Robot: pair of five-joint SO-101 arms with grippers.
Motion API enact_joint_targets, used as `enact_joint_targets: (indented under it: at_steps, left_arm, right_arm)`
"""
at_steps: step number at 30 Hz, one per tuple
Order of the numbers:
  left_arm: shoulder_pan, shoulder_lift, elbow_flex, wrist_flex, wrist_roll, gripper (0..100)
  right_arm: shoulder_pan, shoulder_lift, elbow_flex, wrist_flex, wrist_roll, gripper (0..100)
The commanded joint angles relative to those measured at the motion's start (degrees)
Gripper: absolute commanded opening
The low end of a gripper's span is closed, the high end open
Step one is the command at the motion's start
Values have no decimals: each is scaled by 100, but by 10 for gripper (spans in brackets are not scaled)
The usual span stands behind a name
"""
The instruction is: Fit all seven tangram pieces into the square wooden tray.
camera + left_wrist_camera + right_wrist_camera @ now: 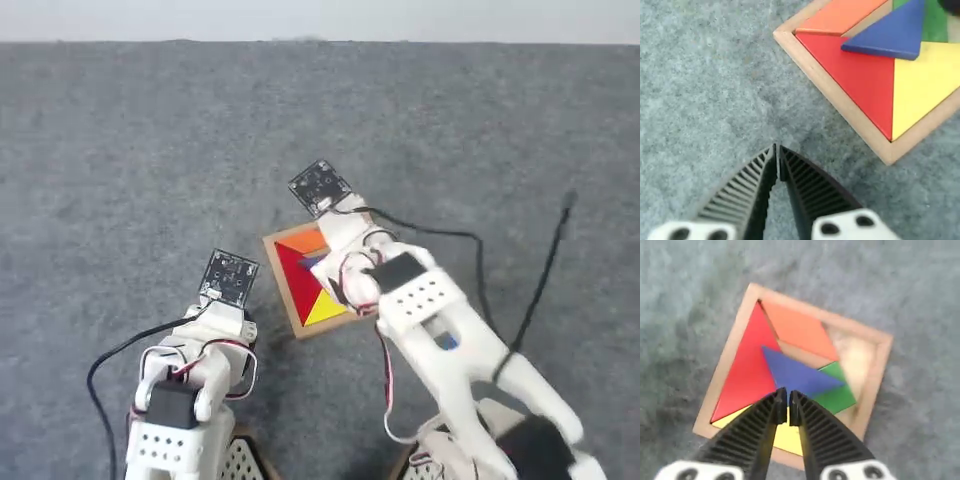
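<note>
The square wooden tray (282, 288) lies mid-table, with its rim (840, 96) also seen from the left wrist. In it lie flat a red triangle (745, 375), an orange piece (797, 330), a yellow triangle (925, 85) and a green piece (837, 395). A blue triangle (795, 372) rests askew on top of them, one edge raised (890, 35). My right gripper (785, 392) is shut, its tips at the blue triangle's near corner. My left gripper (777, 147) is shut on nothing, low over the carpet just off the tray's corner.
Grey carpet (120, 150) covers the whole table. Bare tray floor (855, 355) shows beside the orange and green pieces. Black cables (545, 270) trail on the right, near the right arm (450, 340). The left arm (200, 370) stands at the front left.
</note>
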Motion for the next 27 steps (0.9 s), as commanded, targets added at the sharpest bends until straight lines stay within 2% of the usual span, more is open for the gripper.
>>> enact_joint_targets:
  at_steps: [1, 5, 11, 19, 27]
  left_arm:
    - [-26, -123, -66, 26, 26, 13]
    - [-26, -123, -66, 26, 26, 13]
    - [-26, -123, -66, 26, 26, 13]
    - [-26, -123, -66, 26, 26, 13]
    - [-26, -123, -66, 26, 26, 13]
  right_arm:
    - [-110, 866, -1002, -110, -123, 6]
    - [-198, 2044, -2013, -101, -554, 6]
    - [-462, 3037, -2760, -92, -571, 6]
    - [-541, 3108, -2673, 84, -440, 6]
    - [-708, 2686, -1969, 286, -193, 6]
